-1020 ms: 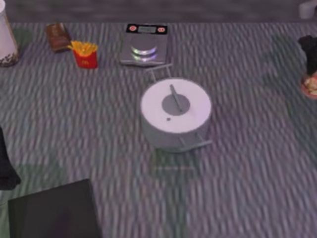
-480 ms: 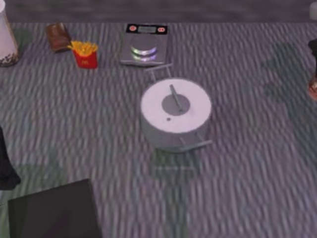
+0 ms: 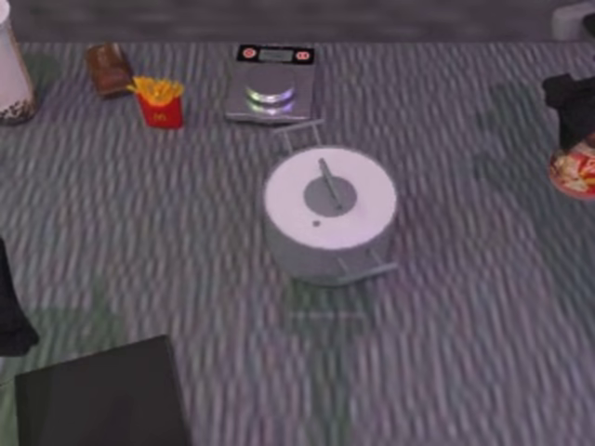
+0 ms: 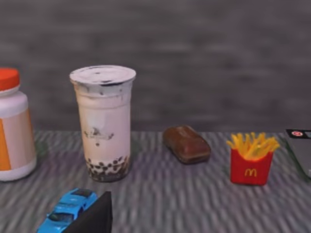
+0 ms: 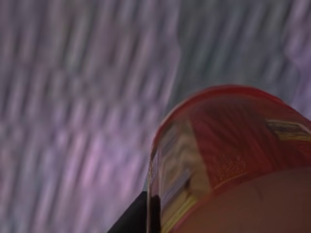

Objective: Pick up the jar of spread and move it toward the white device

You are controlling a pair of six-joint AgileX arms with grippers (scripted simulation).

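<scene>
The jar of spread, red-lidded with a red and white label, hangs at the far right edge of the top view under my right gripper, which is shut on it. In the right wrist view the jar fills the near side, pressed against one dark finger, with table surface behind it. The white device, a squat white cylinder with a grey disc, a thin rod and wire legs, stands at the table's middle, well left of the jar. My left arm stays parked at the left edge.
A silver scale lies behind the device. A fries carton, a brown block and a tall cup stand at the back left, a black box at the front left. The left wrist view adds an orange-lidded bottle and a blue toy car.
My right gripper, holding the jar, slid almost out past the right edge, then came back leftward into view. The left arm and the device have not moved.
</scene>
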